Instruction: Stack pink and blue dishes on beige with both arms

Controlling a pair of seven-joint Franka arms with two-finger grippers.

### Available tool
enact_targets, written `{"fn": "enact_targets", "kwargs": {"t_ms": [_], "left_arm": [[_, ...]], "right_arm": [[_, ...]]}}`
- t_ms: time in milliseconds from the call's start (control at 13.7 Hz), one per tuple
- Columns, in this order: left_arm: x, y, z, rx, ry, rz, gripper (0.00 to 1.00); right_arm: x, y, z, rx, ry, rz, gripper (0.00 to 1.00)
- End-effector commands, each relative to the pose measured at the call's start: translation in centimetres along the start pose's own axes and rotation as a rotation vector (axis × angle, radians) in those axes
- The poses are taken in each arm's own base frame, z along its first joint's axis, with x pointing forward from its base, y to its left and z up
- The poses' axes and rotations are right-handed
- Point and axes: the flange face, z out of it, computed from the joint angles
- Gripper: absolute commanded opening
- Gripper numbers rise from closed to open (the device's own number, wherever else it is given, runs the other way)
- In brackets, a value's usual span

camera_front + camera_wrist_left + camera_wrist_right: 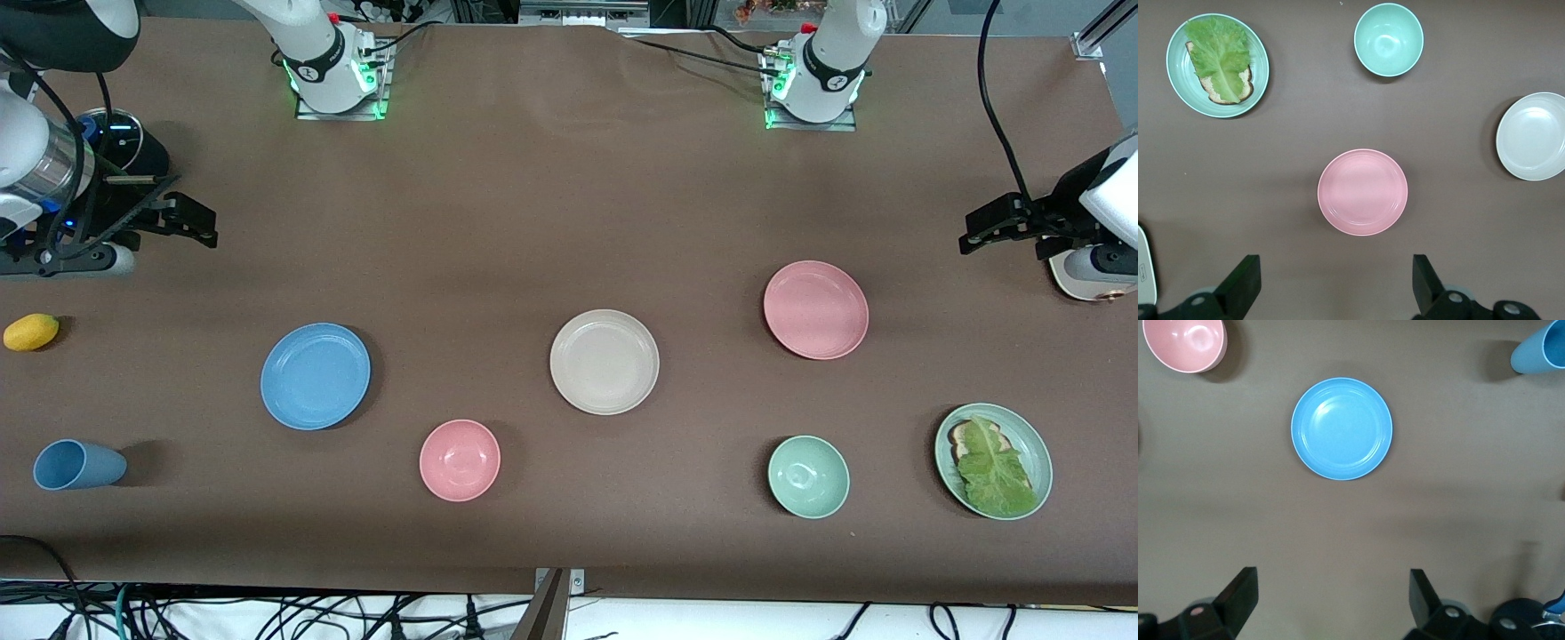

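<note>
The beige plate [605, 362] [1533, 136] lies at mid-table. A light blue plate [316, 376] [1341, 428] rests toward the right arm's end. The pink plate [815, 309] [1363, 192] sits toward the left arm's end, slightly farther from the front camera than the beige one. All three are apart and bare. My right gripper [212, 227] [1333, 580] hangs open over bare table at the right arm's end, holding nothing. My left gripper [969, 231] [1336, 267] hangs open over bare table at the left arm's end, also with nothing in it.
A pink bowl [460, 460] and a pale green bowl [808, 476] stand nearer the front camera. A green plate [1036, 453] carries bread and lettuce. A blue cup [78, 465] stands upright, with a yellow fruit [31, 332] close by.
</note>
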Motion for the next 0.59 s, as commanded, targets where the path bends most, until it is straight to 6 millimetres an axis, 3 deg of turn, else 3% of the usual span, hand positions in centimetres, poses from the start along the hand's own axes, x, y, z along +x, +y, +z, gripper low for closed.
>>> {"fn": "enact_targets", "kwargs": {"t_ms": [0,512], "left_arm": [[0.39,-0.31,-0.59,-0.006,0.009,0.023,1.00],[0.42,-0.67,-0.52,-0.008,0.008,0.019,1.00]], "right_arm": [[-0.10,-0.11,-0.24,0.004,-0.007,-0.021,1.00],[-0.09,0.09,-0.31,0.011,-0.006,-0.016,1.00]]}}
